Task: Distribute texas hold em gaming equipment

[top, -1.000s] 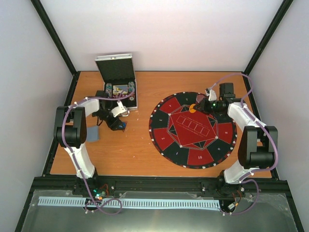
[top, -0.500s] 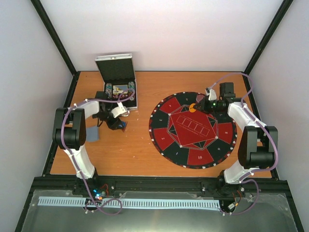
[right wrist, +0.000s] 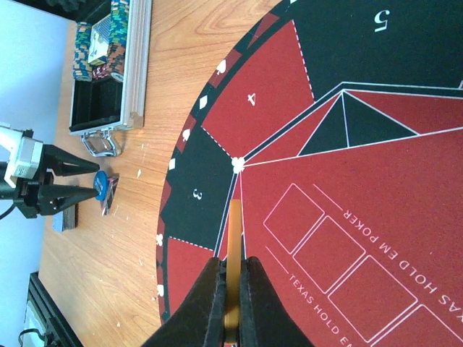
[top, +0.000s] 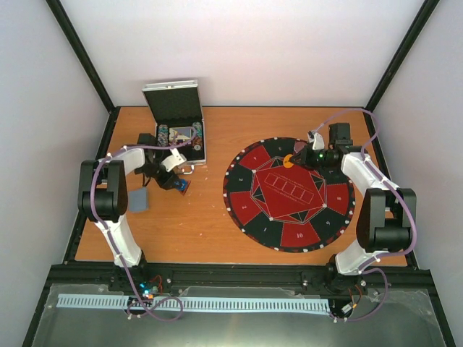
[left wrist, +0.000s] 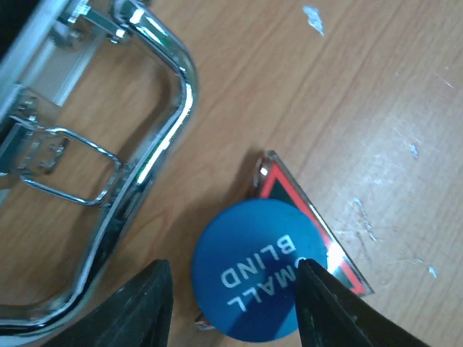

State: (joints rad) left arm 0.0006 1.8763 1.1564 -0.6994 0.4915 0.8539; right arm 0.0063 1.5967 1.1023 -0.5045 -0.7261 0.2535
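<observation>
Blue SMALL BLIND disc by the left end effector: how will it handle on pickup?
The round blue SMALL BLIND disc looks thin and rigid, probably light. Its smooth face and narrow rim may slip in the left end effector. It overlaps a red-bordered card, so nudging could drag that.

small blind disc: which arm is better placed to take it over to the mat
Left arm: its jaws stand either side of the small blind disc, beside the case handle. The right arm is over the mat, jaws shut on an orange disc.
</observation>
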